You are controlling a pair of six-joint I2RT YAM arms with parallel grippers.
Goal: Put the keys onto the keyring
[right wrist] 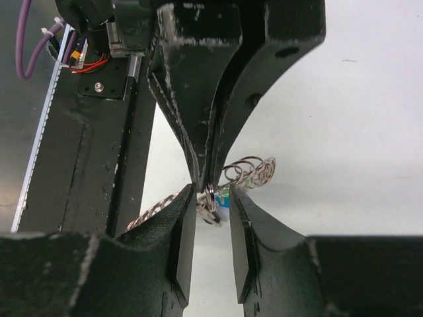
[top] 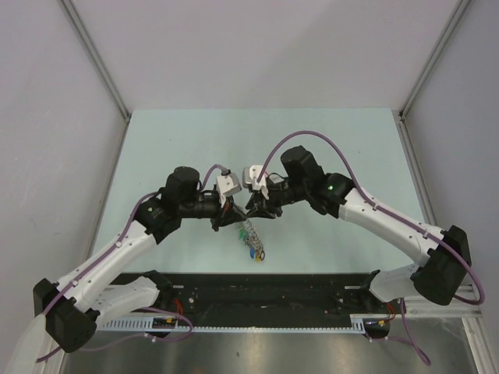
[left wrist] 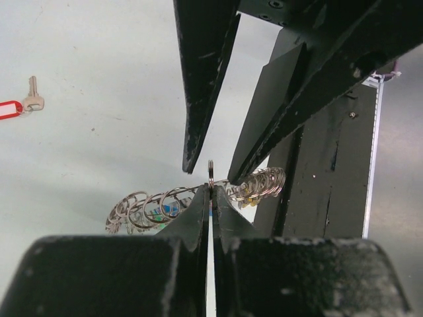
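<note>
The keyring (top: 251, 240), a grey ring fringed with small silver rings and coloured tags, hangs between both grippers at the table's middle. My left gripper (left wrist: 211, 191) is shut on the ring's thin edge (left wrist: 211, 173); its small rings spread out behind (left wrist: 152, 208). My right gripper (right wrist: 208, 198) is open, and its fingers (right wrist: 182, 218) straddle the held ring (right wrist: 211, 195) without closing on it. In the top view the left gripper (top: 226, 218) and right gripper (top: 256, 209) meet tip to tip. The small silver key with the red tag (left wrist: 26, 102) lies on the table, apart from both grippers; the top view hides it.
A black rail (top: 265, 292) runs along the table's near edge, also seen in the left wrist view (left wrist: 330, 165) and the right wrist view (right wrist: 99, 145). Grey walls enclose the pale green table (top: 171, 140) on three sides.
</note>
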